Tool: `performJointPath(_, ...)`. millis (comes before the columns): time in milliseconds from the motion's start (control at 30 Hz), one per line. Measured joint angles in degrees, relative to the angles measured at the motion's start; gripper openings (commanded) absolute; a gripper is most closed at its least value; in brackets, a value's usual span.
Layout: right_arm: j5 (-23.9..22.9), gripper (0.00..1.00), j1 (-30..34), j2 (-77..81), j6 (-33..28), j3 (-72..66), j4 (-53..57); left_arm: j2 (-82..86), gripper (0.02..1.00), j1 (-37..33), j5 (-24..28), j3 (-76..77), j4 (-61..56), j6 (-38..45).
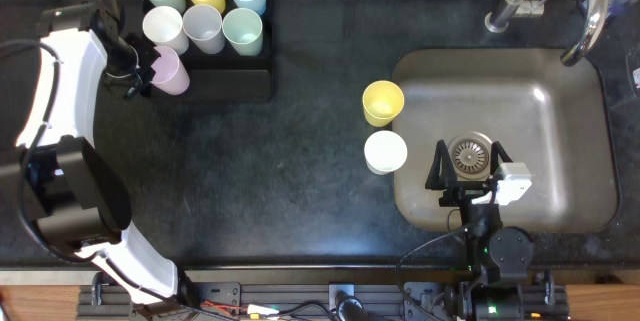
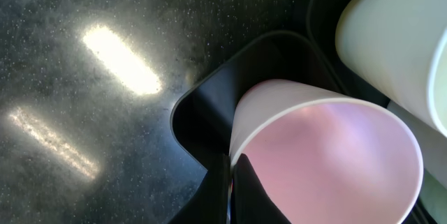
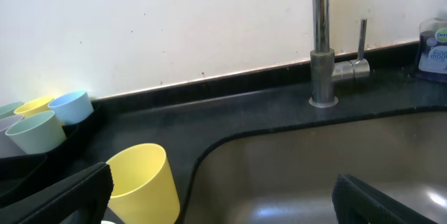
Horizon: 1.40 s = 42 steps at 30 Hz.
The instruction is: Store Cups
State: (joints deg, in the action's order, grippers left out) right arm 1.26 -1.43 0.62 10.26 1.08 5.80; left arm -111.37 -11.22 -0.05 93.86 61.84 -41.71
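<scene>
While gripped by the lip alone, looks secure enough for now. Far left first: left gripper (image 1: 135, 69) clamped on the pink cup (image 1: 170, 71), and in the left wrist view one finger (image 2: 222, 185) on each side of the cup's wall. Holds it upright, mouth up toward the wrist, base down in the near-left pocket of the black tray (image 1: 235, 83). Cannot tell whether it touches the pocket floor. Reaches in from the left edge of the counter (image 1: 320, 211), wrist turned toward the tray.

Reads as thin moulded plastic: probably very light, fairly stiff, smooth and a little slippery, not fragile. Rates the rim pinch as a fair hold, though likely to swing or slide if jolted. Better to keep it upright while letting go.

Just behind, six stored cups (image 1: 203, 26) upright in the tray's two farther rows.

Across to the right now: yellow cup (image 1: 382, 102) and white cup (image 1: 385, 151), both mouth up, near each other, just beside the left rim of the sink (image 1: 560, 141). Would take these by the rim as well.

Further right, right gripper (image 1: 467, 166) over the sink basin, fingers spread wide with nothing between them, arm folded close to its base.
</scene>
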Motion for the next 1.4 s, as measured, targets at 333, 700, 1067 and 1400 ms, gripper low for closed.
performJointPath(333, 0.0, 0.996, 0.0, 0.0, 0.0, 0.0, 0.0, -0.2, 0.500, 0.0, -0.4, 0.0, 0.0, 0.0)
performJointPath(700, 0.0, 0.996, 0.0, 0.0, 0.0, 0.0, 0.0, -0.6, 1.000, 0.0, -0.7, 0.0, 0.0, -0.3)
performJointPath(1067, 0.0, 0.998, 0.0, 0.0, 0.0, 0.0, 0.0, 14.5, 1.000, 3.8, 1.2, 0.0, -0.2, -0.2)
performJointPath(1400, 0.0, 0.998, 0.0, 0.0, 0.0, 0.0, 0.0, 13.8, 1.000, 34.8, 0.7, 2.2, -11.1, -0.5)
